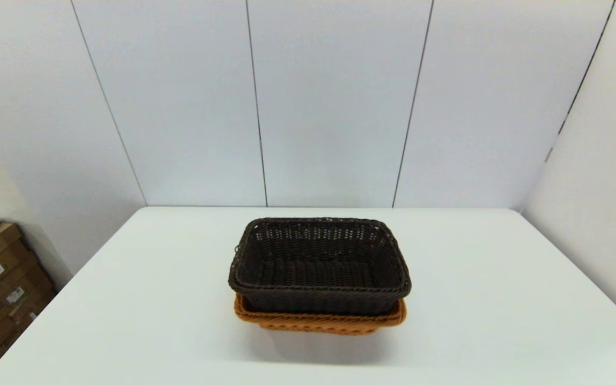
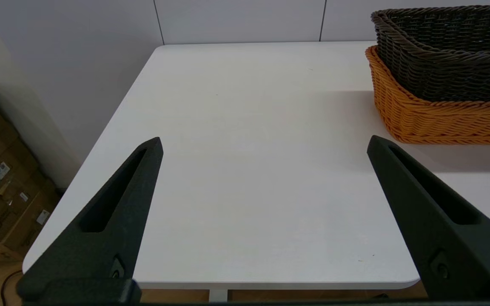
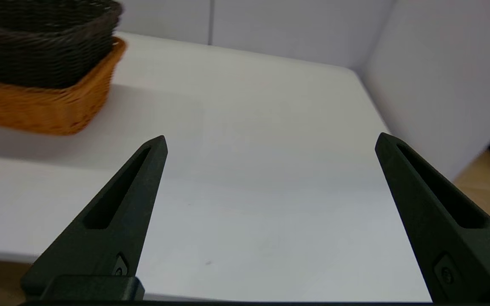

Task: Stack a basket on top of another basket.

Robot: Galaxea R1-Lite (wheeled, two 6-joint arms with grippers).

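Dark basket [image 1: 318, 267]: I see it nested upright in the orange basket [image 1: 318, 322], long axis across the table [image 1: 500, 299].
Left pincer [image 2: 264, 144]: wide, empty, left of the baskets.
Right pincer [image 3: 270, 140]: wide, empty, right of them.

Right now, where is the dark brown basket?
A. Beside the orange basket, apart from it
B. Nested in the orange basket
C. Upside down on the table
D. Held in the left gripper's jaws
B: the dark brown basket sits upright inside the orange basket, whose rim shows beneath it.
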